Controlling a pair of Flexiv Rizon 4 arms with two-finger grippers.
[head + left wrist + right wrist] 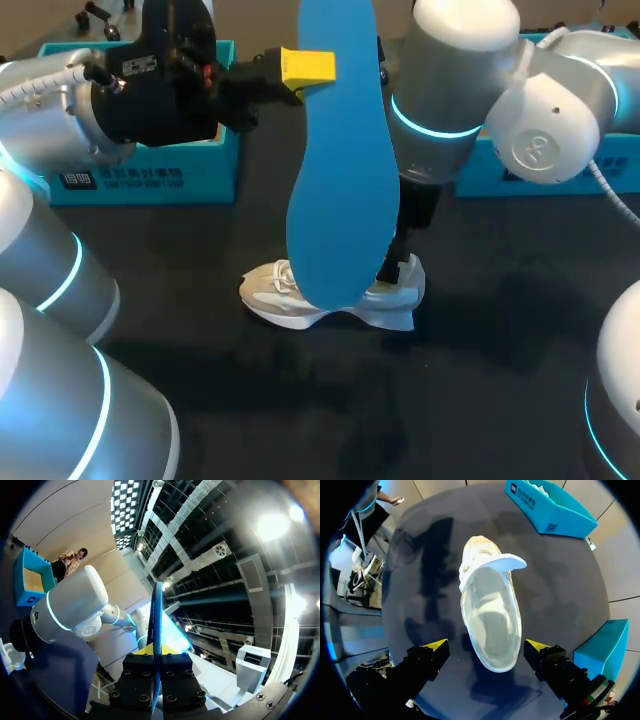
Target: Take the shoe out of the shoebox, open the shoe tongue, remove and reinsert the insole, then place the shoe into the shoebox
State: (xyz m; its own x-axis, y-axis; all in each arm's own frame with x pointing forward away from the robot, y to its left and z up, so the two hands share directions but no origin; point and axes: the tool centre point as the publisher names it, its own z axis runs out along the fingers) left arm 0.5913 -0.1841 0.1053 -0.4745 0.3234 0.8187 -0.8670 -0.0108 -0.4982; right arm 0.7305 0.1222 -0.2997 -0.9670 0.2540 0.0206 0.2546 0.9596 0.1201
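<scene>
A blue insole (343,150) hangs upright in the air above the table, its lower end in front of the white shoe (290,298). My left gripper (305,68) is shut on the insole's upper edge; in the left wrist view the insole (157,625) stands edge-on between the closed fingers of the left gripper (157,652). The white shoe (490,615) lies on the dark table with its tongue folded up and its inside bare. My right gripper (486,649) hovers open over the shoe's heel, a yellow-tipped finger (432,646) on each side, apart from it.
A blue shoebox (150,160) stands at the back left of the table and a second blue box (560,165) at the back right. In the right wrist view one box (550,507) lies beyond the shoe's toe and another (602,647) beside the right finger.
</scene>
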